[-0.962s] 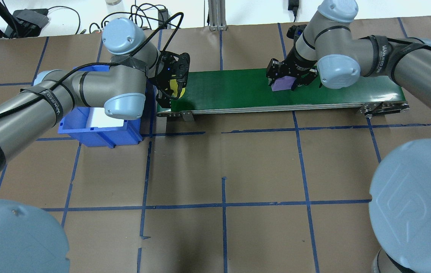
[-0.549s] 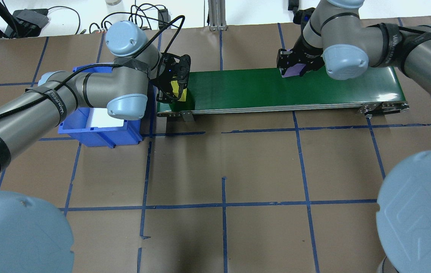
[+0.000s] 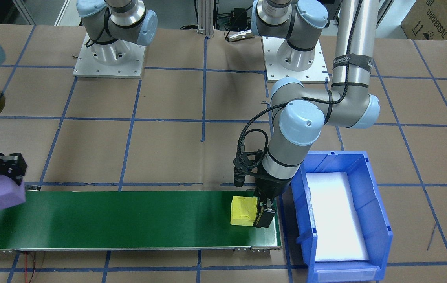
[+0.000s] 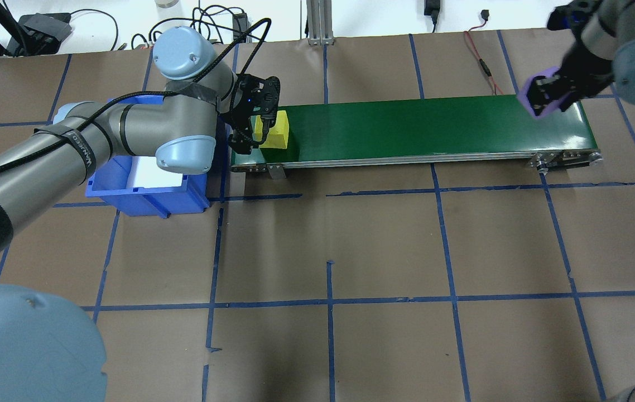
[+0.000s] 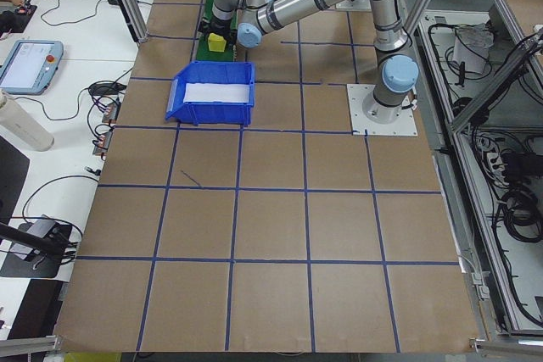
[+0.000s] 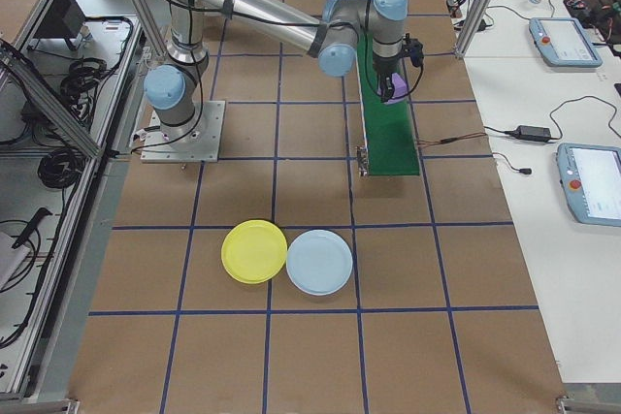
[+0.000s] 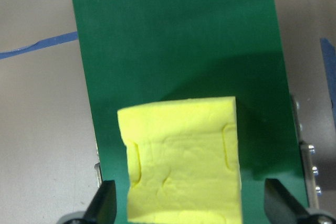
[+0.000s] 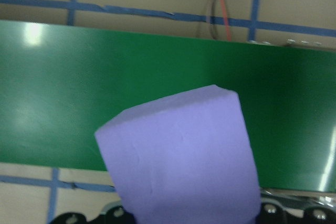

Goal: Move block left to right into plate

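Overhead view: the purple block point(image 4: 540, 95) is pinched tight in the right pincer point(image 4: 553, 92), up in the air over the right end of the green belt point(image 4: 407, 131). The yellow plate point(image 6: 254, 251) lies on the desk point(image 4: 328, 245), well apart from the belt, touching a pale blue plate point(image 6: 319, 262). The left pincer point(image 7: 189, 208) is spread wide around a yellow block point(image 4: 273, 129) sitting on the belt's left end, not touching it.
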Robot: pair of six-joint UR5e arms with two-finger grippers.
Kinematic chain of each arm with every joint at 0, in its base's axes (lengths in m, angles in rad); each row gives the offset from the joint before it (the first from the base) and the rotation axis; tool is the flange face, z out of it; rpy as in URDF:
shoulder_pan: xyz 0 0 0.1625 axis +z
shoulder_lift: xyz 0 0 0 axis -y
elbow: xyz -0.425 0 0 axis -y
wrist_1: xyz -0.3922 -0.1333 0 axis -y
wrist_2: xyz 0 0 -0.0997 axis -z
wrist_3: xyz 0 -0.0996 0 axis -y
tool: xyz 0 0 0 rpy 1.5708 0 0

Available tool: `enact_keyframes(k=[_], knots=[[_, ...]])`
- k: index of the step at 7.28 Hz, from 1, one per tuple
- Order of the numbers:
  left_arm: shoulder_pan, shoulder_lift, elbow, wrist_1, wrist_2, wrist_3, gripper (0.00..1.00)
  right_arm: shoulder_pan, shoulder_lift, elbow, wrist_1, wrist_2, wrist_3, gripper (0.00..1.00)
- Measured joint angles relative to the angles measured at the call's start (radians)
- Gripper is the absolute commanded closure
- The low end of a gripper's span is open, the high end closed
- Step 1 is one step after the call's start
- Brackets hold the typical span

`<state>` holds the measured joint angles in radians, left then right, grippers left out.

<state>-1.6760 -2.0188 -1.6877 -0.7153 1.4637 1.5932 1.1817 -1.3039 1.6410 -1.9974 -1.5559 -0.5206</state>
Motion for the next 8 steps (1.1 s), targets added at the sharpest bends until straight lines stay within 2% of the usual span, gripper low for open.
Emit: enact_keyframes(k=[1,3,5,7,8], knots=[[0.000,0.030,0.027,-0.085,0.002,-0.060,0.01,-0.104,-0.012,0.017,0.012,-0.005,-0.116,0.72],[0.007,0.141,0.111,-0.394,0.003,-0.269,0.00,-0.310,-0.016,0.060,0.013,-0.007,-0.344,0.72],[0.010,0.282,0.130,-0.581,0.013,-0.611,0.00,-0.508,-0.014,0.105,0.008,0.003,-0.513,0.72],[0.026,0.396,0.147,-0.704,0.096,-0.984,0.00,-0.642,0.014,0.127,-0.017,0.012,-0.615,0.71],[0.041,0.428,0.151,-0.747,0.119,-1.178,0.00,-0.673,0.047,0.139,-0.071,0.015,-0.644,0.70]])
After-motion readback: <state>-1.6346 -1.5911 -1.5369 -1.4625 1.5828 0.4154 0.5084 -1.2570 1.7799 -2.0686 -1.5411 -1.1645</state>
